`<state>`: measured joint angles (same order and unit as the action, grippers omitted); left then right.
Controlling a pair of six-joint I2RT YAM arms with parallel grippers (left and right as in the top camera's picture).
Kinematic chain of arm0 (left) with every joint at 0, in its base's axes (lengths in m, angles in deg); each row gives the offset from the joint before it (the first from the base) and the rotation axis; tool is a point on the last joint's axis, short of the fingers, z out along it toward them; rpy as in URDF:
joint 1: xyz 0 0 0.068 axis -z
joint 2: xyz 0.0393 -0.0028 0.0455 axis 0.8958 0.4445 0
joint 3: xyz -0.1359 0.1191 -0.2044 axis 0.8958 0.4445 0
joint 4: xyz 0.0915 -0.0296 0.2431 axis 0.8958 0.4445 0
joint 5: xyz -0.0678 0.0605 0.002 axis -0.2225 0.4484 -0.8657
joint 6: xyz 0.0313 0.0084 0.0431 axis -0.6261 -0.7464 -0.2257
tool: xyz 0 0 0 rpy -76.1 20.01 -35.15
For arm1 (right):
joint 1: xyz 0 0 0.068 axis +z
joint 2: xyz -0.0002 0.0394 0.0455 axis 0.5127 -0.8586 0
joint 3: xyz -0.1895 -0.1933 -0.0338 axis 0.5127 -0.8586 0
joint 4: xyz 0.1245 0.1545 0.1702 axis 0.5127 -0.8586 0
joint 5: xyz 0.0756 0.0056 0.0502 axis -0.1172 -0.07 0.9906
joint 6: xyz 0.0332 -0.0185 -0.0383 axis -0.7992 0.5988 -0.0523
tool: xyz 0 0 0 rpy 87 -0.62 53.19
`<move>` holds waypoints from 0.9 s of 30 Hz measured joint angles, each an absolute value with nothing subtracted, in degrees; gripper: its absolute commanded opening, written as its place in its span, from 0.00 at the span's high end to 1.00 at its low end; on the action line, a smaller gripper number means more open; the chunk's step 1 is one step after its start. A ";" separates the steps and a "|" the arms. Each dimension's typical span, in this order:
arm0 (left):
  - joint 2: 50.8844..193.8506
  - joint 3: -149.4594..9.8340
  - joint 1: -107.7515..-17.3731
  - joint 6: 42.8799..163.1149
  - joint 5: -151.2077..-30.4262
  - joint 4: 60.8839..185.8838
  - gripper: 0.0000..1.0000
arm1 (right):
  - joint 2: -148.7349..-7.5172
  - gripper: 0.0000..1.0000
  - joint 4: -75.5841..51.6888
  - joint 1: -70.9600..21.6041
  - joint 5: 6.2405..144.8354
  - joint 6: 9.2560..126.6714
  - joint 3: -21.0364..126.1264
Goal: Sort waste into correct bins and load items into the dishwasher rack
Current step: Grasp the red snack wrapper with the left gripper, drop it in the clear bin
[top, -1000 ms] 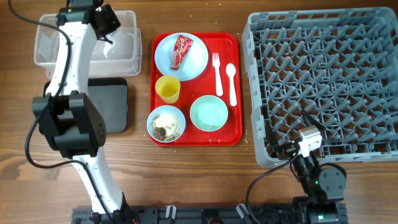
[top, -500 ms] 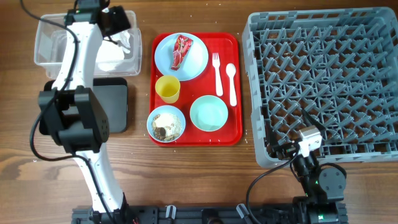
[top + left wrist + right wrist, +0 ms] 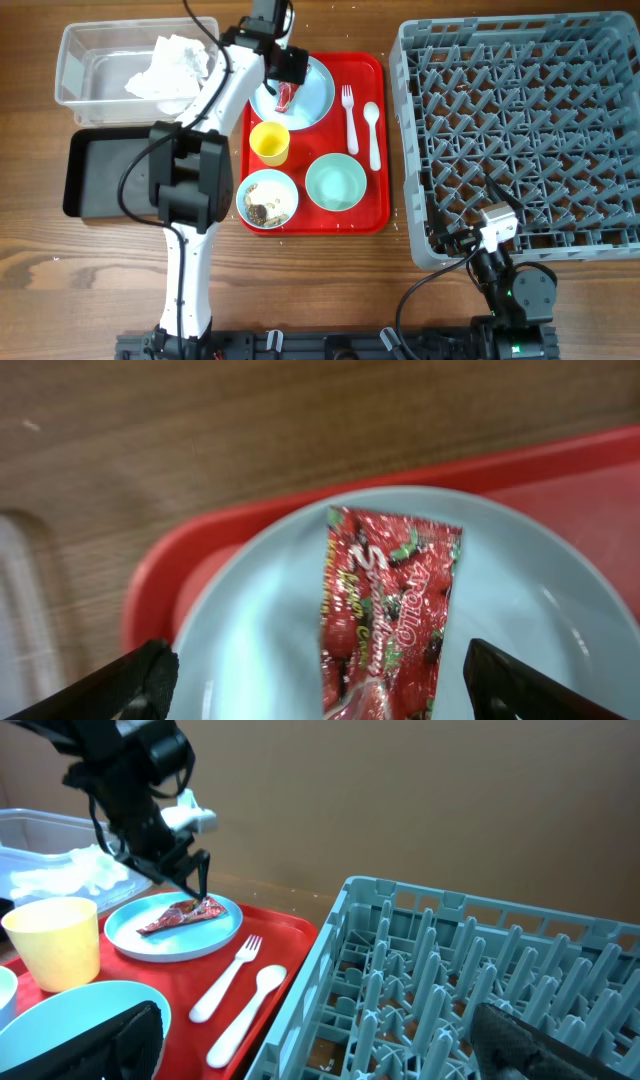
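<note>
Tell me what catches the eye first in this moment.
The left gripper, jaws open, hangs over the red snack wrapper on the pale blue plate at the far end of the red tray. A crumpled white napkin lies in the clear tub on the left; the grey dishwasher rack fills the right.

A brown wood-grain table (image 3: 320, 290) fills the overhead view, and the right wrist view shows a plain tan wall (image 3: 420, 790) behind it.

White-shelled left arm (image 3: 183, 280) with black joints, black cables, black gripper (image 3: 284, 80).
</note>
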<state>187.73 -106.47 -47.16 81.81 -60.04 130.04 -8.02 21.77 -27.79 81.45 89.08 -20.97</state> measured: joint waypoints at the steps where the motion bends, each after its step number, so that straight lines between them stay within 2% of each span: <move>1: 188.43 -106.47 -46.81 81.79 -60.04 130.04 0.04 | -8.02 0.00 21.77 -27.79 81.45 89.08 -20.97; 3: 189.15 -106.47 -46.42 81.79 -60.28 130.04 0.05 | -8.02 0.00 21.79 -27.79 81.45 89.08 -20.97; 7: 190.59 -106.47 -46.25 81.44 -61.38 130.32 0.22 | -8.02 0.00 21.77 -27.79 81.45 89.08 -20.97; 9: 191.12 -106.47 -46.25 81.02 -62.29 130.98 0.40 | -8.02 0.01 21.77 -27.79 81.45 89.08 -20.97; 10: 191.32 -106.47 -46.25 81.06 -62.73 131.20 0.52 | -8.02 0.00 21.77 -27.79 81.45 89.08 -20.97; 11: 191.32 -106.58 -46.25 80.95 -62.95 131.70 0.75 | -8.02 0.00 21.77 -27.79 81.45 89.08 -20.97; 13: 191.36 -106.84 -46.27 81.02 -63.06 132.44 0.95 | -8.02 0.00 21.77 -27.79 81.45 89.08 -20.97; 22: 188.98 -110.16 -47.01 84.04 -63.17 137.73 0.96 | -8.02 0.00 21.77 -27.79 81.45 89.08 -20.97; 27: 175.56 -112.63 -52.06 89.04 -63.12 142.52 0.96 | -8.02 0.00 21.77 -27.79 81.45 89.08 -20.97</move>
